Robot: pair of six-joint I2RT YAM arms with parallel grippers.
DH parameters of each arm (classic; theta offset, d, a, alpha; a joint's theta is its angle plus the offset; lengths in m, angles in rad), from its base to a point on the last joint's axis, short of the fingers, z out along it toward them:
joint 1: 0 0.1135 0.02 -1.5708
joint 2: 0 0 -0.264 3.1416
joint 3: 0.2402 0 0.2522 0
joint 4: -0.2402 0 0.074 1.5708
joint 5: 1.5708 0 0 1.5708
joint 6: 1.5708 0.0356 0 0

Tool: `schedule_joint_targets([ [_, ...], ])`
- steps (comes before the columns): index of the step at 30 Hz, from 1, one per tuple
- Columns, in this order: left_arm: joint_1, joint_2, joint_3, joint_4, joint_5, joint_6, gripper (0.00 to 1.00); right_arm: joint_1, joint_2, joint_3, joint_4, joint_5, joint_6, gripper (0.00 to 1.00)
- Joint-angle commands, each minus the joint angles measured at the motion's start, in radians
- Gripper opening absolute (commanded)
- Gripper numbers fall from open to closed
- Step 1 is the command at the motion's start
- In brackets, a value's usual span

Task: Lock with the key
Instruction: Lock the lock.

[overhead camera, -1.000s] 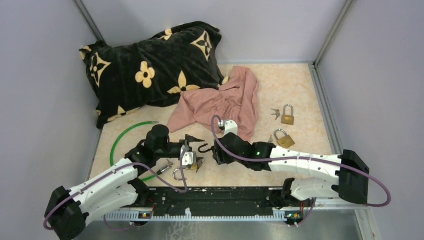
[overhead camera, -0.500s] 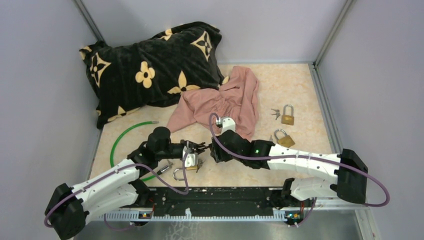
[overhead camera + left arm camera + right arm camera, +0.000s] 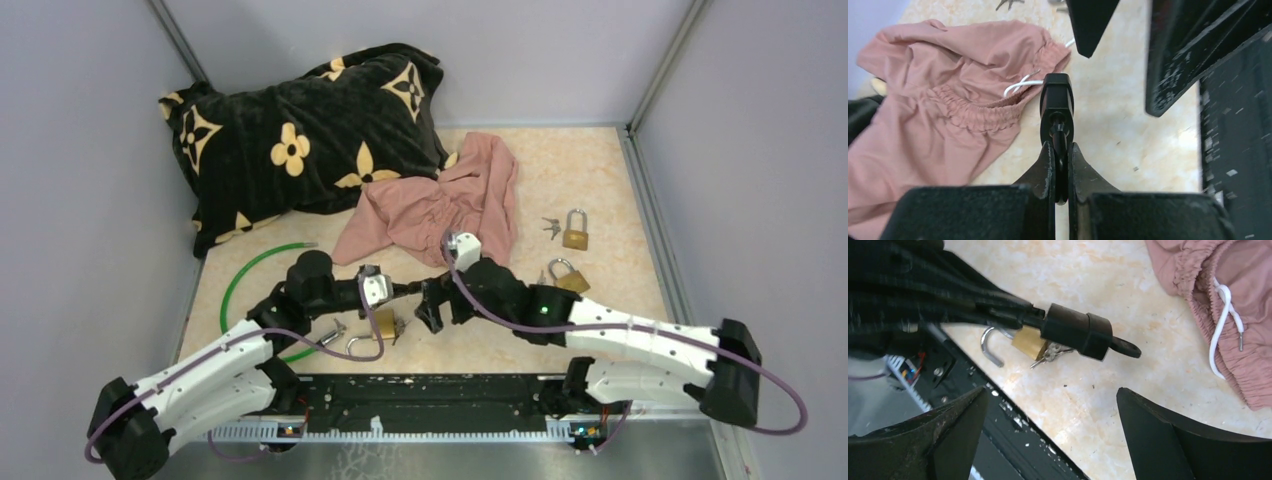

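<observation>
A small brass padlock lies on the table near the front edge, its shackle swung open and a bunch of keys at its base. Just above it my left gripper is shut on the thin stem of a black cylinder-shaped piece that ends in a small loop. The same piece sticks straight out from the left fingertips. My right gripper stands wide open right beside that piece, holding nothing; its fingers point down at the top of the left wrist view.
Two more brass padlocks and loose keys lie at the right. A pink garment with a white drawstring, a black flowered pillow and a green hoop fill the back and left. The black front rail runs close below.
The left gripper closed on the black piece. The right gripper opened, let go of it and rose slightly.
</observation>
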Motion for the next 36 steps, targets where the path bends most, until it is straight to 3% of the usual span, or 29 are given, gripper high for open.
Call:
schedule_joint_targets([
  [1,0.044,-0.081,0.090,0.103,0.180,-0.385,0.00,-0.070,-0.194,-0.112,0.153,-0.224,-0.162,0.98],
  [6,0.100,-0.102,0.080,0.189,0.407,-0.655,0.00,-0.206,-0.418,-0.262,0.381,-0.539,-0.322,0.98],
  [10,0.117,-0.118,0.068,0.268,0.426,-0.776,0.00,-0.235,-0.505,-0.324,0.519,-0.554,-0.365,0.98],
  [18,0.139,-0.136,0.021,0.424,0.436,-0.905,0.00,-0.235,-0.399,-0.340,0.712,-0.656,-0.305,0.98],
  [21,0.140,-0.139,0.014,0.440,0.436,-0.919,0.00,-0.234,-0.319,-0.321,0.786,-0.719,-0.263,0.92],
  [27,0.145,-0.147,0.001,0.465,0.439,-0.942,0.00,-0.235,-0.235,-0.297,0.876,-0.770,-0.213,0.68],
  [32,0.146,-0.154,-0.014,0.491,0.440,-0.958,0.00,-0.235,-0.227,-0.325,0.931,-0.773,-0.172,0.40],
  [36,0.148,-0.150,-0.034,0.516,0.414,-1.022,0.00,-0.235,-0.219,-0.318,0.919,-0.767,-0.157,0.00],
])
